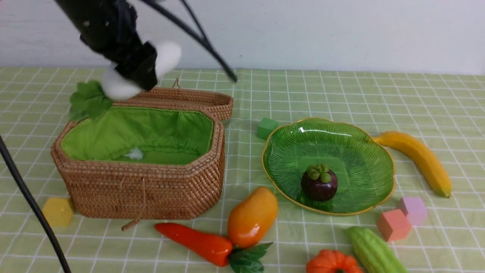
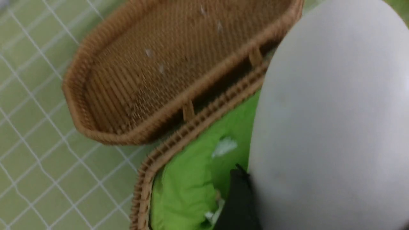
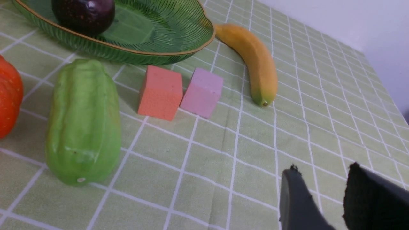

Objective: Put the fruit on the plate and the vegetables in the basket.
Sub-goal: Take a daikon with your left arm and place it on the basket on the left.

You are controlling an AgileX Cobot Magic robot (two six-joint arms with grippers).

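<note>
My left arm's jaws (image 1: 137, 72) are gripping the white radish (image 1: 119, 83), which hangs over the back left part of the wicker basket (image 1: 151, 193), its green leaves (image 1: 91, 99) out past the rim. The right arm's jaws (image 3: 322, 201) stand a little apart with nothing between them, over by the banana's side of the desk (image 3: 198, 172).

On the fruit side I count one done: the mangosteen (image 1: 319, 184) sits in the green glass dish (image 1: 363, 167). The banana (image 1: 420, 159) lies just beside the dish, its stem end close to the gold rim, and the mango (image 1: 253, 217) is on the cloth between basket and dish, so two fruits are left.

For the vegetables, I see none in the part of the green lining (image 1: 140, 129) that shows, only a small pale tuft (image 1: 135, 153). The red chili pepper lies in front of the basket, its leaves by the mango, and the pumpkin (image 1: 333, 261) and the gourd (image 1: 375, 250) are near the front edge of my view. I judge this as early going: lowering the radish into the basket comes next, with its leaves liable to catch on the rim.
</note>
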